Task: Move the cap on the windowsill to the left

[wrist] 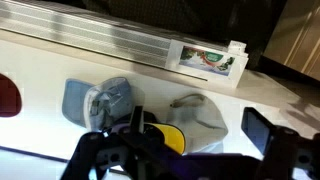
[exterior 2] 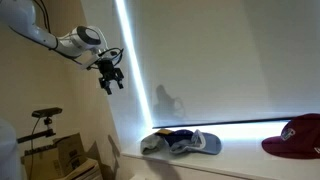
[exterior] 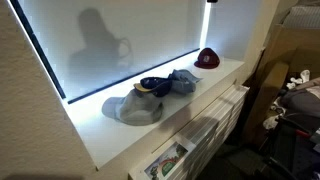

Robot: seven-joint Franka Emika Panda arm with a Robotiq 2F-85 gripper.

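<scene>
Navy cap [exterior: 152, 84] sits mid-windowsill [exterior: 97, 140], piled between 2 grey caps [exterior: 128, 108]. I'm guessing it's my target, since the wrist view centres on it. Gripper [exterior 2: 111, 86] hangs high above with its fingers spread, holding nothing. So I'm at the approach step; next I need to descend and pinch the brim.

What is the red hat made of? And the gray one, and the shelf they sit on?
Red cap: looks like matte cloth, holding a rounded shape. Gray cap: cloth too, it seems, slumped and creased. Windowsill: smooth, hard, white, maybe painted wood or plastic; I cannot tell which.
</scene>
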